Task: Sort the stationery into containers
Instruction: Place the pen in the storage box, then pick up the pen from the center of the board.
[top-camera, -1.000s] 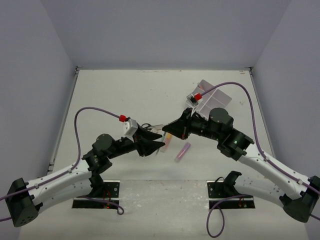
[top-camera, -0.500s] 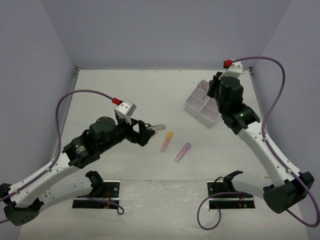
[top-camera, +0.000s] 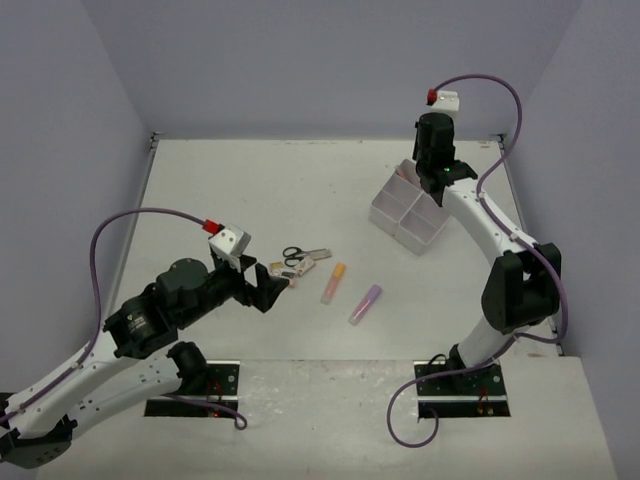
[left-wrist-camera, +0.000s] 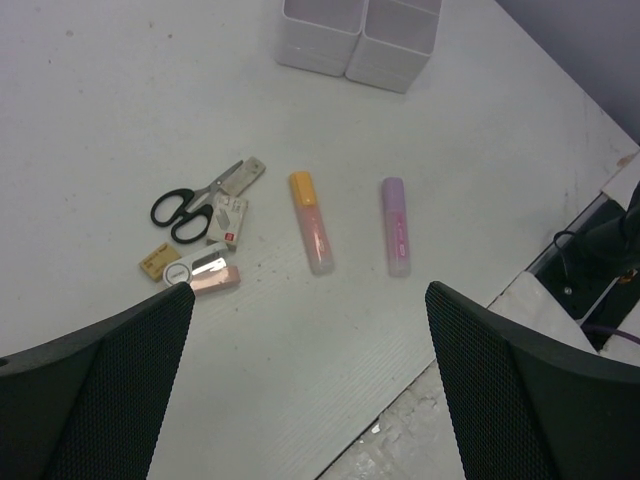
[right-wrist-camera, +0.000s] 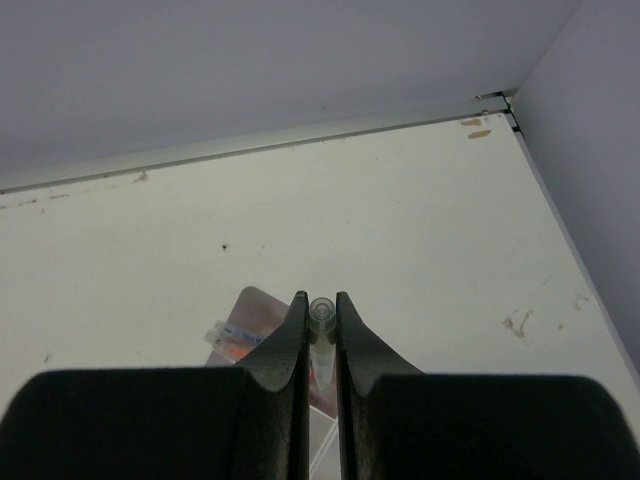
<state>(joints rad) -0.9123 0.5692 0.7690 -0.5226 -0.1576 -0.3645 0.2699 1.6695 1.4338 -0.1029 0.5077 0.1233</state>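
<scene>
Box (top-camera: 395, 222): white, four compartments, placed right of centre in the top view.
Left gripper (left-wrist-camera: 310, 295): spread wide, nothing gripped; scissors (left-wrist-camera: 212, 190), orange marker (left-wrist-camera: 310, 236) and purple marker (left-wrist-camera: 396, 226) are seen mid-frame on the table (top-camera: 250, 190).
Right gripper (right-wrist-camera: 320, 300): closed on a thin pen (right-wrist-camera: 322, 320), at the box's upper edge.

Top view: fixed high above and behind the arms (top-camera: 150, 320), looking forward and down; far enough to take in the whole table (top-camera: 220, 180) and three walls (top-camera: 330, 70). Left wrist view: well above the table's middle, angled down between the left fingers (left-wrist-camera: 90, 390); shows scissors (left-wrist-camera: 195, 200), markers (left-wrist-camera: 310, 235) and box (left-wrist-camera: 320, 50), all shared with the top view. Right wrist view: over the box at the far right, looking along the right fingers (right-wrist-camera: 285, 350) toward the far right corner (right-wrist-camera: 500, 100), also seen from the top.
</scene>
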